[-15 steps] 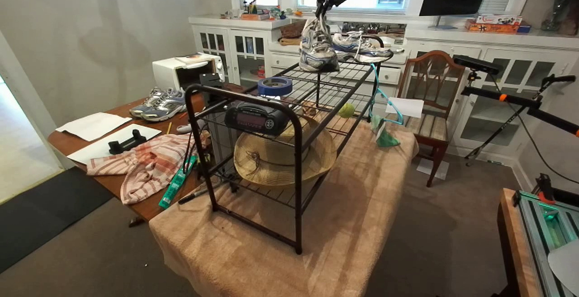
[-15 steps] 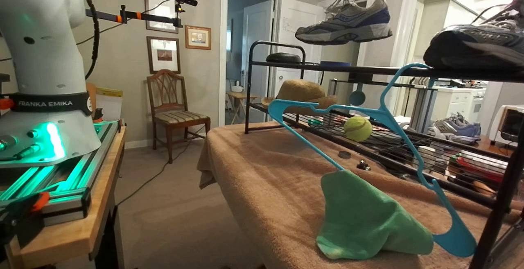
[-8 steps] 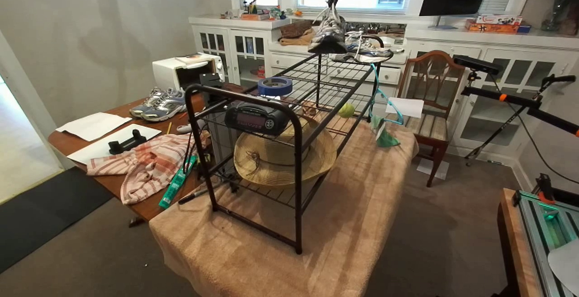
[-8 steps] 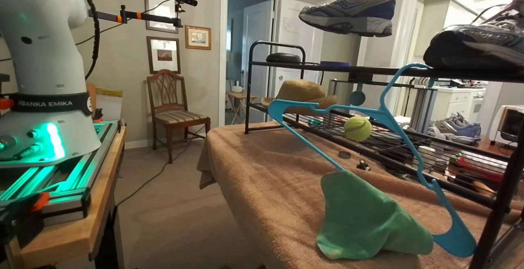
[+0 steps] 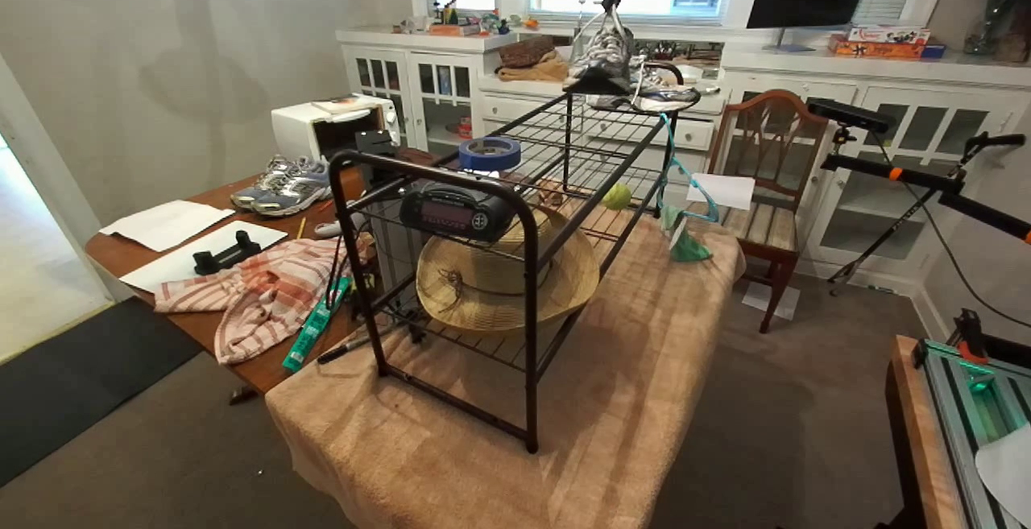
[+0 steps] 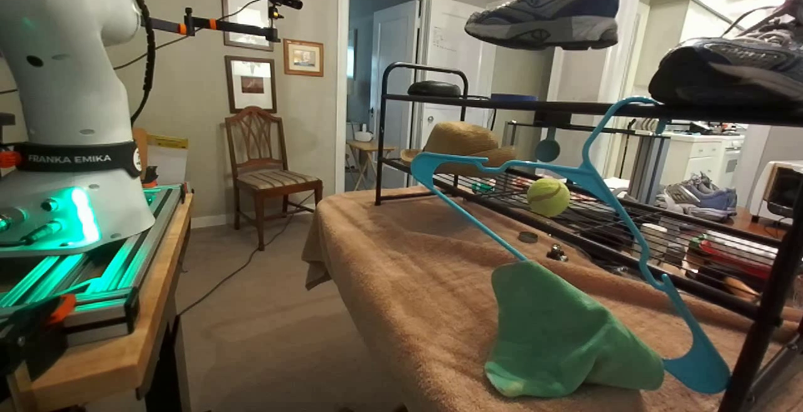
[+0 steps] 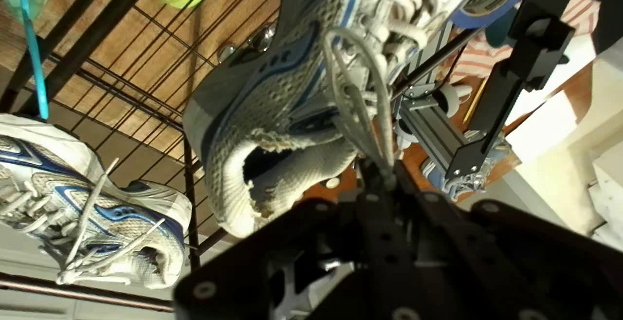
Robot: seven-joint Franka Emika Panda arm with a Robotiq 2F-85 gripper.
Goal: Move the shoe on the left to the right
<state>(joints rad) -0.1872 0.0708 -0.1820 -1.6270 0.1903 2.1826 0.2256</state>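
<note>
The held shoe, a light grey-and-white sneaker with blue trim, hangs in the air above the black wire rack in both exterior views (image 5: 600, 62) (image 6: 546, 14). My gripper (image 5: 610, 7) is shut on its laces; the looped laces pass between the fingertips in the wrist view (image 7: 388, 169). The shoe (image 7: 292, 76) appears above and left of the jaws there, heel opening visible, toe cut off by the top edge. A second, similar sneaker (image 5: 667, 97) rests on the rack's far end; it also shows in the wrist view (image 7: 97, 208). The two sneakers are apart in an exterior view (image 6: 740, 70).
The rack (image 5: 532, 344) stands on a towel-covered table (image 5: 451, 464). Its top holds a blue tape roll (image 5: 490, 153) and clock radio (image 5: 455, 212); a straw hat (image 5: 475, 303) and tennis ball (image 5: 617, 196) are lower. A blue hanger (image 6: 618, 199) hangs from its end.
The held sneaker and gripper have moved right and up in both exterior views, closer to the second sneaker. The sneaker has turned a little as it hangs. The laces stay gripped.
</note>
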